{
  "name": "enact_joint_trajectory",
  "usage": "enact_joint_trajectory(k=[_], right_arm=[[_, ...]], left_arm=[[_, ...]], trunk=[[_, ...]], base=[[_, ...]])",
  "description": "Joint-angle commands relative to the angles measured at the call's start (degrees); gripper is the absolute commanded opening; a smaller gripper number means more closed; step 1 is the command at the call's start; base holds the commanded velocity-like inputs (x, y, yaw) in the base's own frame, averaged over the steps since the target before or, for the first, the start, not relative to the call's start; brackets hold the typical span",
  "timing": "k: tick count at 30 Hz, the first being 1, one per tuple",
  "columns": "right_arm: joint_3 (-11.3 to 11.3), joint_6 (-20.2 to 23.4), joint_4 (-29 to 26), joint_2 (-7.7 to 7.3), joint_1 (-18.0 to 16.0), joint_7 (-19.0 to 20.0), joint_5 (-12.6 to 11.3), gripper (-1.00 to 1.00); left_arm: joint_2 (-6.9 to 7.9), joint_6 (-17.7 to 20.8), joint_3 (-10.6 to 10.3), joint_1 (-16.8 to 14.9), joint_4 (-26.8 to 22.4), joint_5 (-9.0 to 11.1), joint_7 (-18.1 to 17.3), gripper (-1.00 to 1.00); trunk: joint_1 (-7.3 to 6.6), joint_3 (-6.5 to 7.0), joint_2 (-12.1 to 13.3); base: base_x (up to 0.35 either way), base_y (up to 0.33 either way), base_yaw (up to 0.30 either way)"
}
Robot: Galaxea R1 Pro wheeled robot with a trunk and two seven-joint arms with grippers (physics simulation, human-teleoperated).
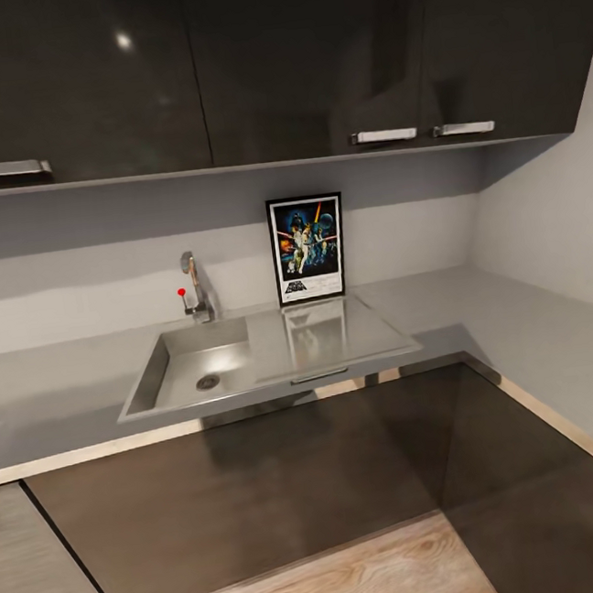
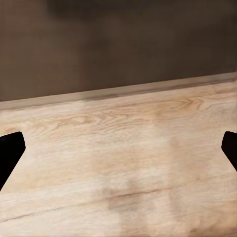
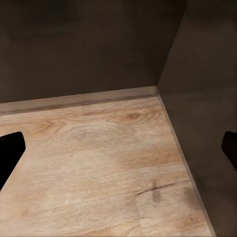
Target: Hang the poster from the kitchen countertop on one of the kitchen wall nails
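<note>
1. The poster (image 1: 308, 248) has a thin black frame, a white inner border and colourful figures on dark blue.
2. The desk (image 1: 58, 388) is smooth pale grey; the sink (image 1: 248, 357) at its centre is steel grey.
3. The tap (image 1: 198, 289), at 9 o'clock from the poster, is silver with a red knob.
4. The upper cabinets (image 1: 215, 66) at 12 o'clock are glossy black with silver handles.
5. The floor (image 2: 118, 163) is pale wood grain.

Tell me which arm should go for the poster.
Right, by a slim margin. The poster leans upright against the back wall behind the sink, slightly right of the head view's centre. Both grippers, left and right, hang open over the wood floor.
</note>
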Motion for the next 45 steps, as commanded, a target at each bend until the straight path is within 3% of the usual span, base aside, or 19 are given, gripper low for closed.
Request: enact_joint_trajectory(k=[1,38,45], right_arm=[[0.0,-0.2,0.1,0.00,0.0,0.0,0.1,1.00],[0.2,-0.4,0.4,0.00,0.0,0.0,0.3,1.00],[0.1,-0.3,0.5,0.00,0.0,0.0,0.4,1.00]], left_arm=[[-0.03,-0.1,0.1,0.0,-0.1,-0.1,0.0,1.00],[-0.03,-0.1,0.1,0.0,-0.2,0.1,-0.1,1.00],[-0.15,0.1,-0.3,0.0,-9.2,0.1,-1.5,1.00]], trunk=[[0.01,-0.05,0.0],[0.01,-0.05,0.0],[0.01,-0.05,0.0]], base=[[0.136,0.000,0.000],[0.095,-0.035,0.000],[0.007,-0.007,0.000]])
